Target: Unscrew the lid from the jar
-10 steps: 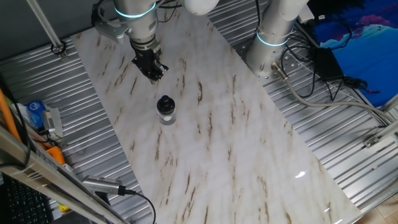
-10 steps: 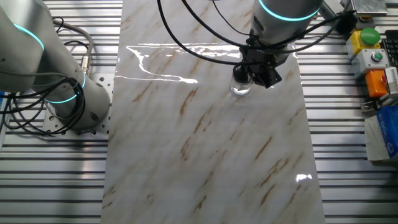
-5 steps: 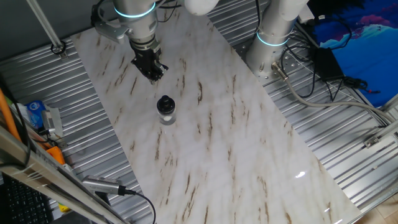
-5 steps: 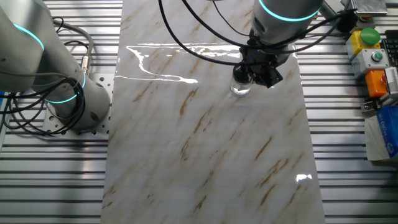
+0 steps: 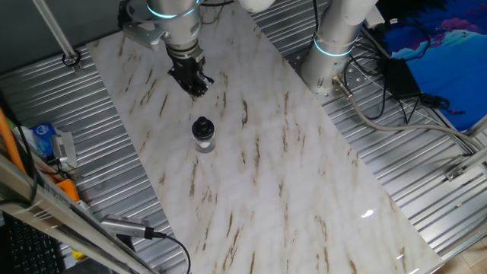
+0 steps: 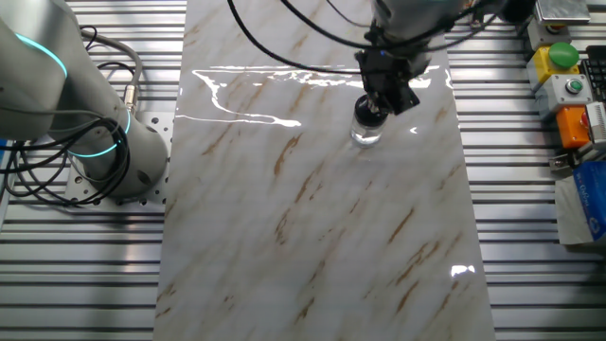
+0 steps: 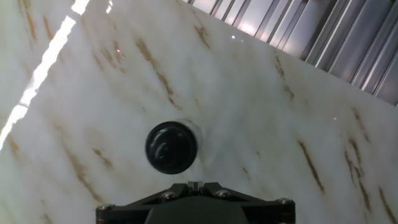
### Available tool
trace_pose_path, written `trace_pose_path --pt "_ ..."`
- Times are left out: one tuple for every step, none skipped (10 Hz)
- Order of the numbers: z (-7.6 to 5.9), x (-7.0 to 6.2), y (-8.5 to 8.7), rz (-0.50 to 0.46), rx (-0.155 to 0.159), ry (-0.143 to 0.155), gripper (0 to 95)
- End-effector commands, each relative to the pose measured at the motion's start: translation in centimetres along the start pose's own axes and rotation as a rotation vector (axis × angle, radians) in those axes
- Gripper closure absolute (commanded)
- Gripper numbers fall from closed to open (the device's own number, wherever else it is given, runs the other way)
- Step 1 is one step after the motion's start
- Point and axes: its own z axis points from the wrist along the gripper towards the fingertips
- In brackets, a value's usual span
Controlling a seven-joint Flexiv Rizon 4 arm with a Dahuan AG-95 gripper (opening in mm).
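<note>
Hand view: lid (image 7: 171,147) on jar (image 5: 203,142), end effector (image 5: 192,81) aloft, opening unclear.

Hand (image 5: 196,86) pointing down above the table, empty, fingers too dark to tell apart.

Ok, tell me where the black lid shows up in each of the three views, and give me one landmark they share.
One fixed view: the lid sits left of centre, on the jar, below the gripper.
The other fixed view: upper right of centre, partly hidden behind the gripper.
Hand view: a black disc left of centre.
Shared landmark: the brown-veined marble tabletop.
</note>
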Motion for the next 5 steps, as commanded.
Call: trace_pose_path --pt "0.2 0.2 0.5 0.000 -0.015 -0.015 95.0" --pt "0.4 0.2 1.4 0.013 -0.007 -0.013 95.0" --pt "0.6 0.1 1.6 0.013 -0.001 -0.009 95.0" --pt "0.9 0.0 1.8 0.011 -0.002 -0.011 57.0" --pt "1.2 -0.2 1.9 0.002 0.001 -0.009 57.0"
